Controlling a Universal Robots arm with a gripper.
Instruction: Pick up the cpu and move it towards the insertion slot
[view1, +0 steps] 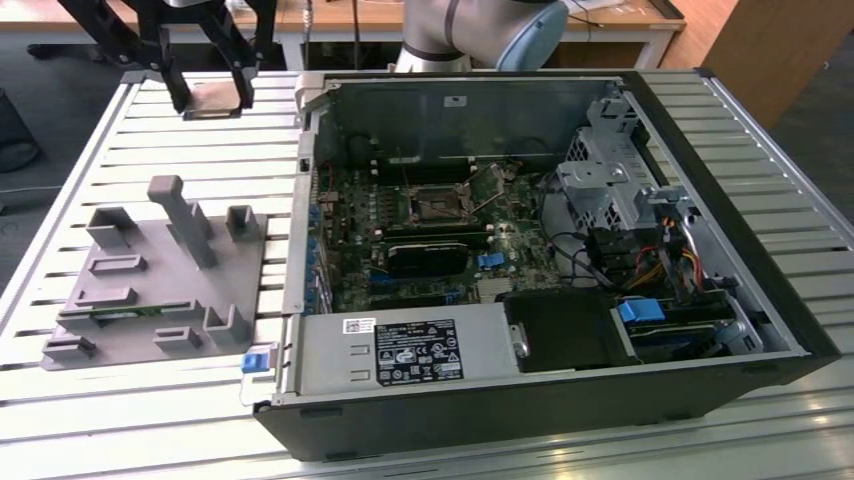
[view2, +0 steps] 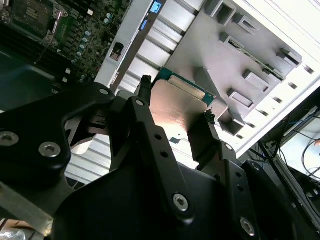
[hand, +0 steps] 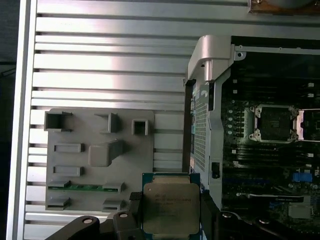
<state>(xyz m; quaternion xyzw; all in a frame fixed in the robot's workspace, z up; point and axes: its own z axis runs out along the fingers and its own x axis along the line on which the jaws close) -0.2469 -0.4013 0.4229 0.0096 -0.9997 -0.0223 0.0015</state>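
Surface: I see a slatted aluminium table (view1: 200, 170) carrying an open computer case (view1: 747, 200).
Gripper (hand: 171, 210): fingers clamped on the cpu (hand: 171, 207), held aloft.
Below: grey plastic fixture (hand: 100, 160).
Insertion slot (hand: 276, 122): on the motherboard, well apart.

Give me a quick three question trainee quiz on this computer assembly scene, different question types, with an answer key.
1. True or false: the black gripper is shut on the square silver-topped cpu.
2. Multiple choice: the square dark insertion slot with the silver frame is A) on the slatted metal table, B) on the green motherboard inside the open black computer case, C) on the grey plastic fixture with upright posts.
3. Fill in: in the first wrist view, the cpu hangs between the fixture and the ____.

Key: 1 true; 2 B; 3 computer case.
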